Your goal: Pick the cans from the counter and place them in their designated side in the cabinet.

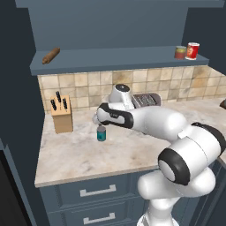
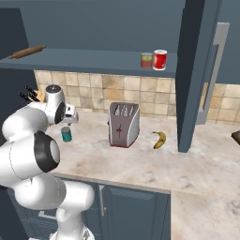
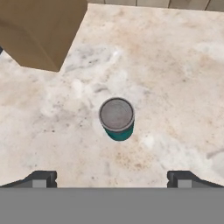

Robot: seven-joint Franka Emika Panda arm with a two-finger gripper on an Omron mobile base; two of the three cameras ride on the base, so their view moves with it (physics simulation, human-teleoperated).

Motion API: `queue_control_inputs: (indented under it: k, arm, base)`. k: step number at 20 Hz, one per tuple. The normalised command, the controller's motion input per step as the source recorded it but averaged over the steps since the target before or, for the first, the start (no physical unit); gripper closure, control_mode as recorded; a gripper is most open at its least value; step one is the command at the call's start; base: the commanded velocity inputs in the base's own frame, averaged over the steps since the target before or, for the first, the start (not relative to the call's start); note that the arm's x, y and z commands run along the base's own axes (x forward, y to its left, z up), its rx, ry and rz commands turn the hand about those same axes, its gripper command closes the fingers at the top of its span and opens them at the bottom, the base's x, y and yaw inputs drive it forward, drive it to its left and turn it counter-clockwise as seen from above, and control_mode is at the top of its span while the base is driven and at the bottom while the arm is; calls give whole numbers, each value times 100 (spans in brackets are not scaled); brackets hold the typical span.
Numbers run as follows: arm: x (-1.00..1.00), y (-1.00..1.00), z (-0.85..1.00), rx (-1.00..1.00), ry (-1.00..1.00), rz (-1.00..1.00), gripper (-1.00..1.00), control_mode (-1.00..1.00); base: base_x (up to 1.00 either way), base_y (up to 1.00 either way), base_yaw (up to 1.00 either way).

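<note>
Two cans already stood on the cabinet shelf [image 1: 110, 59] at two o'clock, while the hand [image 3: 112, 178], fingers apart, hovered over the teal can [image 3: 117, 119] left on the surface [image 3: 175, 87].

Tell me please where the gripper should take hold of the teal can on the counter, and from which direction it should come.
Probably from straight above, closing on its round side wall just below the grey lid. The teal can stands upright on the counter, clear of the knife block, and the gripper hangs open over it, fingertips wide enough to straddle it.
</note>
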Motion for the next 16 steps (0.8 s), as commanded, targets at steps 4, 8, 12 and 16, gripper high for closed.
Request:
queue_control_inputs:
  k: [4, 8, 12, 16]
  arm:
    - [2, 0, -8, -1, 0, 0, -100, -100]
    - [7, 0, -14, -1, 1, 0, -100, -100]
    - [8, 1, -11, -1, 4, 0, -100, -100]
    - [6, 1, -7, 0, 1, 0, -100, -100]
  base:
    - [0, 0, 0]
    - [0, 0, 0]
    - [0, 0, 0]
    - [0, 0, 0]
